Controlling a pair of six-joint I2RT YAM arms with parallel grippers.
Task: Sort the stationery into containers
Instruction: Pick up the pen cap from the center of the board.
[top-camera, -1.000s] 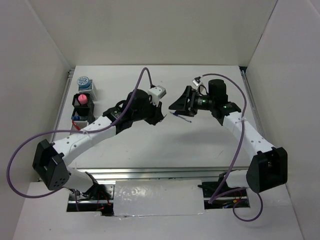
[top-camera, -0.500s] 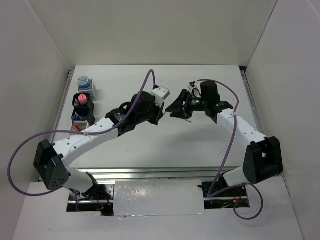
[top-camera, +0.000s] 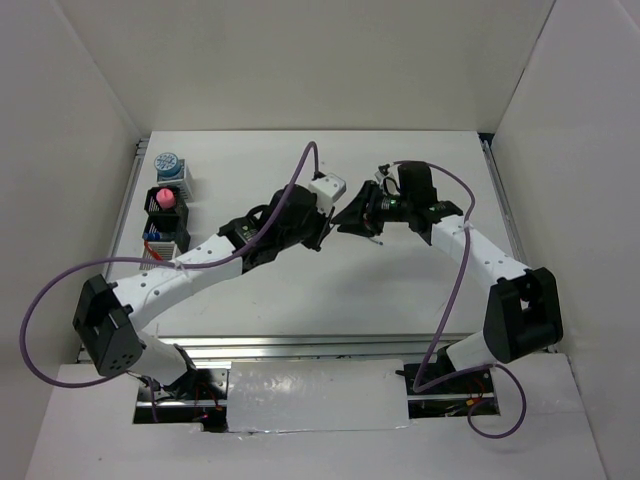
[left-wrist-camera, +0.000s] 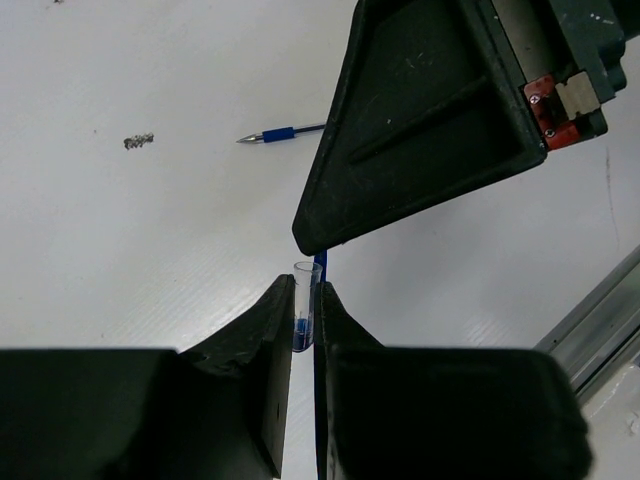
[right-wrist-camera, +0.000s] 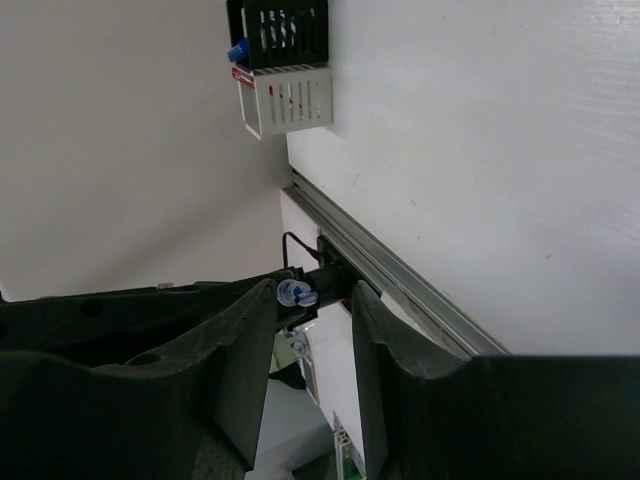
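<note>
My left gripper (left-wrist-camera: 305, 300) is shut on a small clear pen cap (left-wrist-camera: 303, 290) with a blue clip, holding it above the table. In the top view it (top-camera: 322, 224) meets my right gripper (top-camera: 345, 218) at mid-table. The right gripper (right-wrist-camera: 310, 300) is open, its jaws either side of the cap's end (right-wrist-camera: 297, 293), which lies close to one finger (right-wrist-camera: 245, 340). A blue pen (left-wrist-camera: 285, 133) lies uncapped on the table, its rear hidden behind the right gripper's finger (left-wrist-camera: 430, 110).
A row of small containers stands at the far left: a white box with a round blue-white tin (top-camera: 168, 163), a black mesh box with a pink block (top-camera: 165, 198), another black mesh box (top-camera: 160, 236), and a white slotted box (right-wrist-camera: 290, 100). A metal rail (right-wrist-camera: 400, 275) runs along the table's edge.
My right gripper has swung left and closed in on the left gripper. My left gripper has stayed nearly in place with the cap. The two now meet.
</note>
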